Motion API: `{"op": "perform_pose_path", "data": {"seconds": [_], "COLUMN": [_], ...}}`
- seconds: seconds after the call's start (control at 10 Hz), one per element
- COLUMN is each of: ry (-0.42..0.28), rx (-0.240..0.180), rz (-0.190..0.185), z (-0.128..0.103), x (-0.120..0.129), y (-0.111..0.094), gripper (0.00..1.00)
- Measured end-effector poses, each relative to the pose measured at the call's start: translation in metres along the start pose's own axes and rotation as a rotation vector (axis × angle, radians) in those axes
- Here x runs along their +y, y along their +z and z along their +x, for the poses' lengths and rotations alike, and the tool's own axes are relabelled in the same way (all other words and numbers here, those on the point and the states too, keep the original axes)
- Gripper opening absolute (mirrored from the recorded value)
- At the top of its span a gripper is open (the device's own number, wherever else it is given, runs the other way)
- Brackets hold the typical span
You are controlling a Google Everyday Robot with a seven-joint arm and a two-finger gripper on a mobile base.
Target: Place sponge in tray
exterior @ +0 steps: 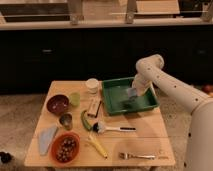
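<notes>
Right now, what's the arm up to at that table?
The robot's single arm reaches over the green tray at the back right of the table. Its gripper is above the tray, where a small blue-grey sponge shows at its tip; whether the sponge has been released is not clear. Bowls, a cup, a tan block, a folded cloth, a banana, a brush and a fork sit apart from the arm on the table.

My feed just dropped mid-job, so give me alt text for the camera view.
The white arm reaches down from the right with its pincer above the green tray at the wooden table's back right, a pale blue-grey sponge at its tip. Left and front of the tray lie bowls, a cup, a folded cloth, a banana and a fork.
</notes>
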Motion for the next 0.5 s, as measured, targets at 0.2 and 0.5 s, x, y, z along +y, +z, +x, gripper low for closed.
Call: {"op": "perform_pose_path", "data": {"seconds": [0.2, 0.5], "ry": [-0.011, -0.016], "rx": [-0.058, -0.131], "rz": [0.015, 0.019], "z": [-0.008, -0.014], "x": [-0.004, -0.003], "y": [0.006, 0.016], "gripper": [0.0, 0.0]}}
